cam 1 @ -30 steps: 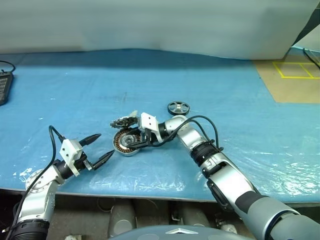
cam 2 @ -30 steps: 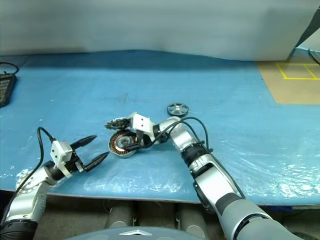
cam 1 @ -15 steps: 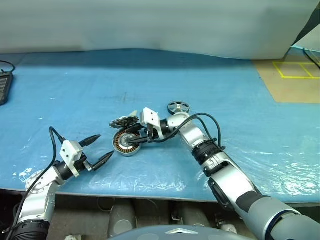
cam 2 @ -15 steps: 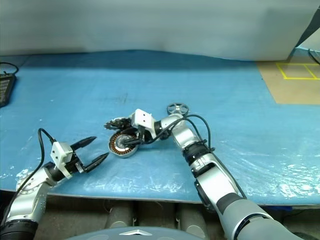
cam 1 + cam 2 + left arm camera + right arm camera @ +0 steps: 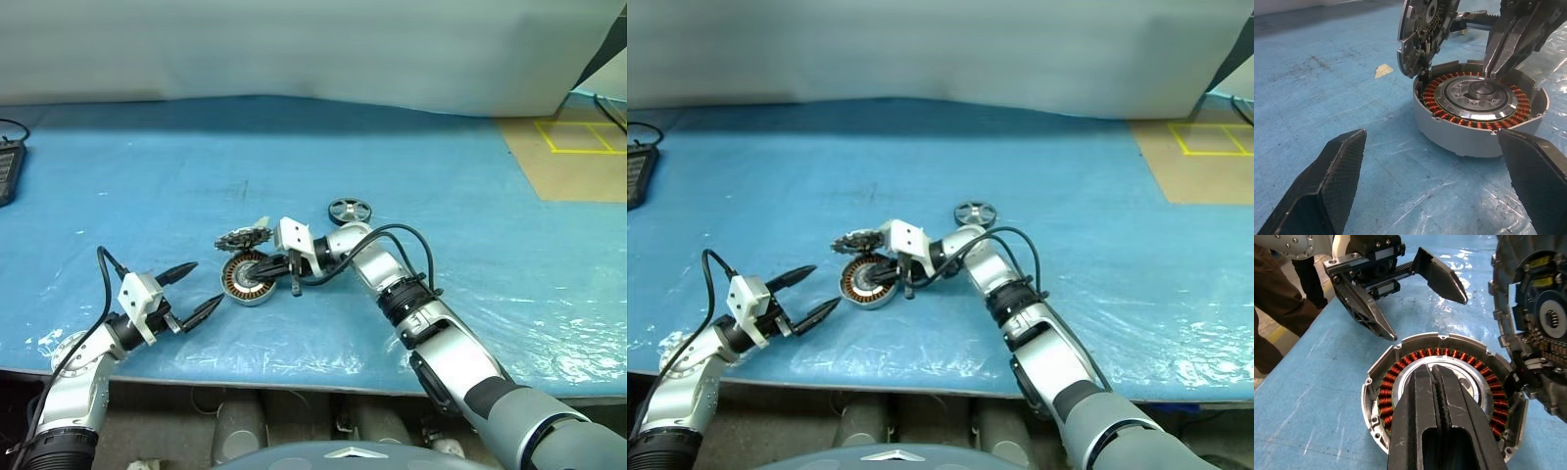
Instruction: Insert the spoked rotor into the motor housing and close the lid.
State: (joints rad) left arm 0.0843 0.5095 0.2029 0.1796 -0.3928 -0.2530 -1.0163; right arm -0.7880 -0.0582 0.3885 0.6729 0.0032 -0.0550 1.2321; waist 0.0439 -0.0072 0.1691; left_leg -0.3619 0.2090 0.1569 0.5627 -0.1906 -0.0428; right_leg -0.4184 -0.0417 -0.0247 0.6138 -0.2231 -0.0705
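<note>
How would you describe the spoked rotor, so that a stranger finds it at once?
On the blue table cover, look just behind the right arm's elbow. The spoked rotor lies there alone, flat: a small dark wheel with spokes, unlike the silver motor housing with copper windings.

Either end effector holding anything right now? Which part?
Nothing held. Right end effector is shut empty over the motor housing; left end effector is open beside it.

Right gripper (image 5: pixel 1437 382) now pinched fully together over the housing (image 5: pixel 247 278), no longer spread as a second ago. Fingers raised slightly off the windings, tips pointing across the open top. Nothing clamped between them.
</note>
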